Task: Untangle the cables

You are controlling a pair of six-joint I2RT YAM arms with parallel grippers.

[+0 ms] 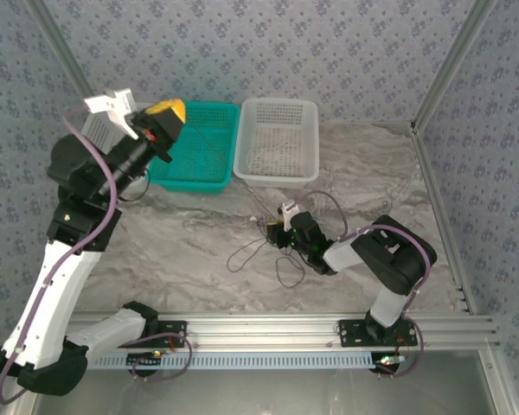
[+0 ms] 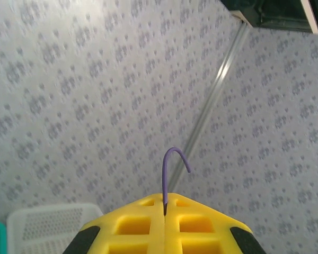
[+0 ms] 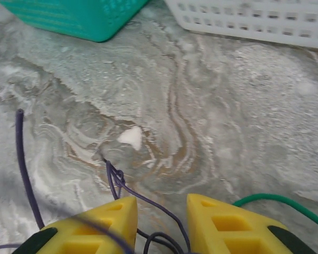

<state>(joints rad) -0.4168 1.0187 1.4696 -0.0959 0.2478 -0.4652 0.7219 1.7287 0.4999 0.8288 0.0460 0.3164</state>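
Currently we see the left gripper raised off the surface, up over the teal basket at the back left. From its wrist camera the yellow fingers are pressed together, clamped on one thin purple strand that pokes up from the seam and hooks over at the top. The white basket sits just right of the teal one; whether they touch, we cannot tell.

The right gripper is down low near the middle of the surface, nose in the cables. The cables lie as a small loose tangle on the marbled surface in front of the baskets, thin loops spreading to the near-left and near side of that gripper. From the right wrist camera its jaws stand partly apart with a narrow gap, and several purple strands run through the gap onto the surface. A green cable curves just beside the right-hand finger, outside the gap.

In the top view a faint thin line runs from the left gripper across the teal basket toward the tangle; too thin for us to say which strand it is.
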